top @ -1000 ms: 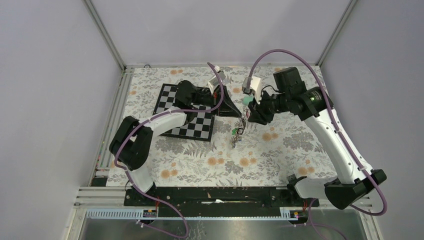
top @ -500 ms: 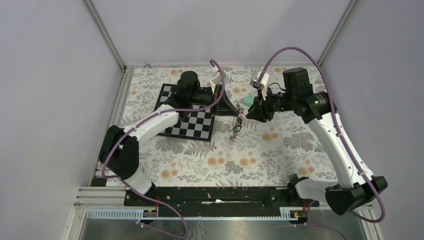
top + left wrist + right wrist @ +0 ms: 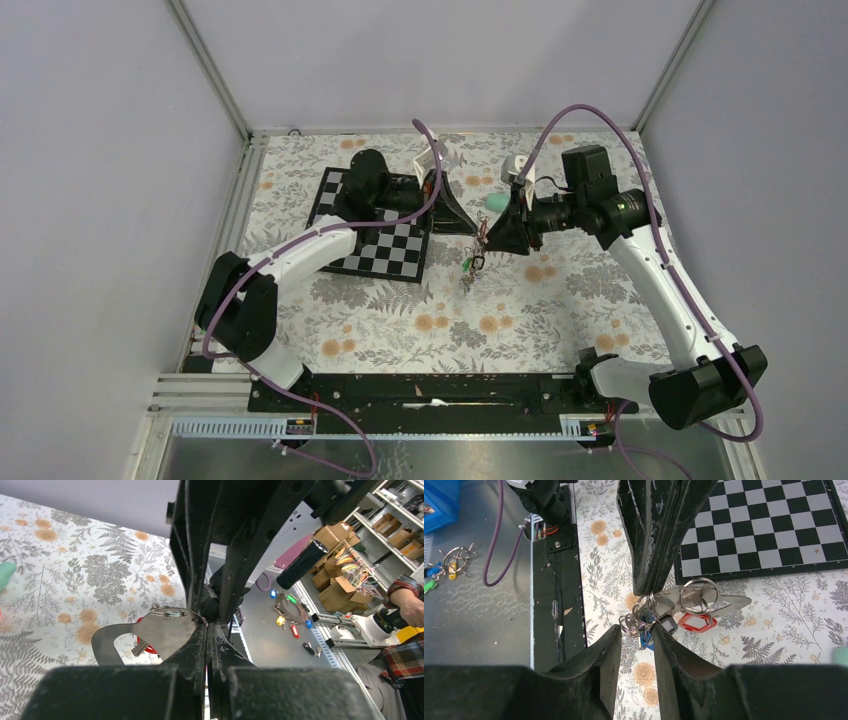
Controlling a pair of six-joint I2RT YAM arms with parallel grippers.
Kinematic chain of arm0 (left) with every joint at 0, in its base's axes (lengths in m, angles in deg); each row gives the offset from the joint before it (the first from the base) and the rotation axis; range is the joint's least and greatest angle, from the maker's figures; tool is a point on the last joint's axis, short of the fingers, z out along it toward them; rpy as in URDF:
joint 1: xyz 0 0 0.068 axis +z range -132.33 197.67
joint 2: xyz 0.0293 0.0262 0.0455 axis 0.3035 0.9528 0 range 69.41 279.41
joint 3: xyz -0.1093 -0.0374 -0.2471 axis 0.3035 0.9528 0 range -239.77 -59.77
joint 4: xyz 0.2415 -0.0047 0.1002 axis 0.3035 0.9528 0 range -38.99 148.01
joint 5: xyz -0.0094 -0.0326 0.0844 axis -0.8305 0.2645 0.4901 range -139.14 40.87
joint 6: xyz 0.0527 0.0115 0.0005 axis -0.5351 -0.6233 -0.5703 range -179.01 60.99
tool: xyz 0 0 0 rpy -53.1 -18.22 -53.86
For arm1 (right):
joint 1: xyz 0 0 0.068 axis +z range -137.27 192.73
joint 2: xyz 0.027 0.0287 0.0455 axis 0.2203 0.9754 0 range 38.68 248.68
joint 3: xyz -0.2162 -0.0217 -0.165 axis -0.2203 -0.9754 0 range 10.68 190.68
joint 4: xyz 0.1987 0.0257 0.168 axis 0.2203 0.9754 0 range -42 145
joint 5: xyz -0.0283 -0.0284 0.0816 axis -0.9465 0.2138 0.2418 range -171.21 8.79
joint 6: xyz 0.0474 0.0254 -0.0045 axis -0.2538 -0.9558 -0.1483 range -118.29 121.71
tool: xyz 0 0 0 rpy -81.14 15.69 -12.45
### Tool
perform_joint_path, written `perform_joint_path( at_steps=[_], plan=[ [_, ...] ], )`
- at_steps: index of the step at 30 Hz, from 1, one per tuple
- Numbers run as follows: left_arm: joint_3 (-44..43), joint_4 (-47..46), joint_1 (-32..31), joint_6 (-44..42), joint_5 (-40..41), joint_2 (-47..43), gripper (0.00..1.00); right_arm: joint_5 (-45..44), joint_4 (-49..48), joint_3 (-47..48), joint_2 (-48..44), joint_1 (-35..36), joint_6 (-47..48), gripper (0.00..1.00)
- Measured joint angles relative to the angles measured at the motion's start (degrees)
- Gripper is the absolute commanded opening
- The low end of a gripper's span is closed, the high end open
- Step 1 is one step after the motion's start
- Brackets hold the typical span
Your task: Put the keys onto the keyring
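My left gripper [image 3: 207, 625] is shut on a flat metal plate [image 3: 150, 635] and holds it above the table. In the right wrist view its fingers [image 3: 659, 540] come down from the top onto that plate [image 3: 724, 602]. A thin wire keyring [image 3: 698, 592] passes through the plate. A red-tagged key [image 3: 696, 622], a black-tagged one [image 3: 669, 625] and a blue-tagged one [image 3: 646, 640] hang there beside a cluster of small rings [image 3: 634, 620]. My right gripper [image 3: 635, 628] is open, its tips just short of that cluster. From above, the keys [image 3: 471, 263] dangle between both grippers.
A chessboard [image 3: 375, 225] lies under the left arm. A teal tube [image 3: 493, 203] rests on the floral cloth just behind the grippers. The black base rail [image 3: 556, 580] runs along the near table edge.
The right wrist has swung round and its fingertips have moved left and nearer to the hanging bunch. The left arm shifted slightly, still gripping the plate.
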Motion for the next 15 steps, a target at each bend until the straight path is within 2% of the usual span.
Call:
perform_joint_path(
  at_steps=[5,15],
  plan=[
    [1.0,-7.5,0.0,6.1,-0.9,0.0,0.00,2.3,0.0,-1.2,0.0,-0.1,2.0,0.37],
    [1.3,-11.0,0.0,9.0,-0.9,0.0,0.00,3.9,0.0,-1.3,0.0,-0.1,3.8,0.37]
  ],
)
